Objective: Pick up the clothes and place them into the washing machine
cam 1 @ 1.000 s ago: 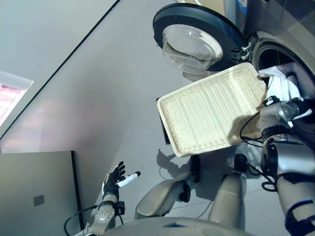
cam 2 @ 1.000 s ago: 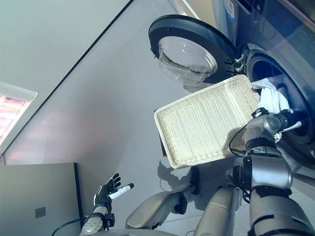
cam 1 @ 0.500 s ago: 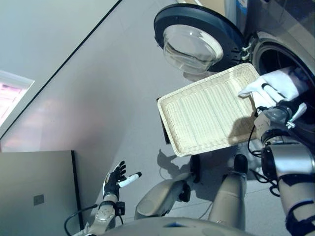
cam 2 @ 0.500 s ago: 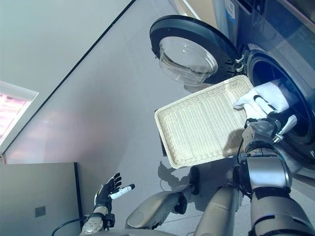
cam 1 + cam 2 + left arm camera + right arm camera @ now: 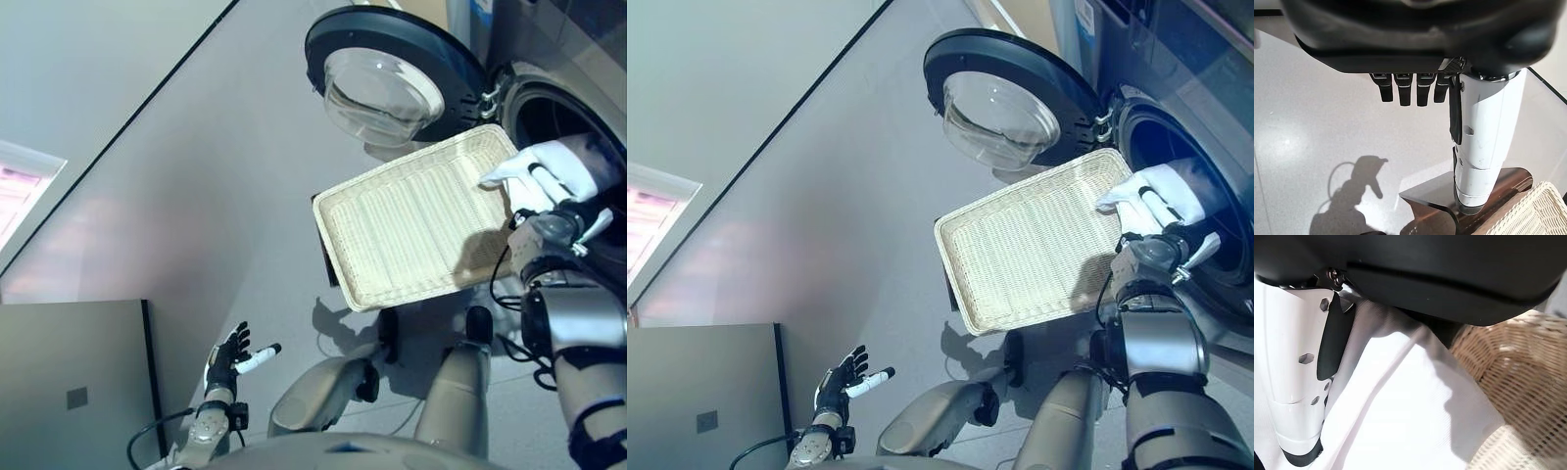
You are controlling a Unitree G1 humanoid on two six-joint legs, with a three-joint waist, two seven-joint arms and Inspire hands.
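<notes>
My right hand (image 5: 554, 221) is raised at the mouth of the washing machine drum (image 5: 578, 117), shut on a white cloth (image 5: 552, 164) that drapes over it. In the right wrist view the cloth (image 5: 1415, 421) lies against the white-covered thumb (image 5: 1288, 382) and hides the fingers. The cloth hangs over the far right corner of a wicker basket (image 5: 411, 225) whose inside is bare. My left hand (image 5: 227, 364) hangs low at the left with straight fingers (image 5: 1410, 90), open and holding nothing.
The washer's round door (image 5: 392, 73) stands swung open to the left of the drum, just beyond the basket. The basket rests on a dark stand (image 5: 1449, 205). A grey cabinet (image 5: 73, 382) stands at the lower left.
My right hand has drawn the white cloth a little way from the drum mouth out over the basket's corner. The left hand is unchanged.
</notes>
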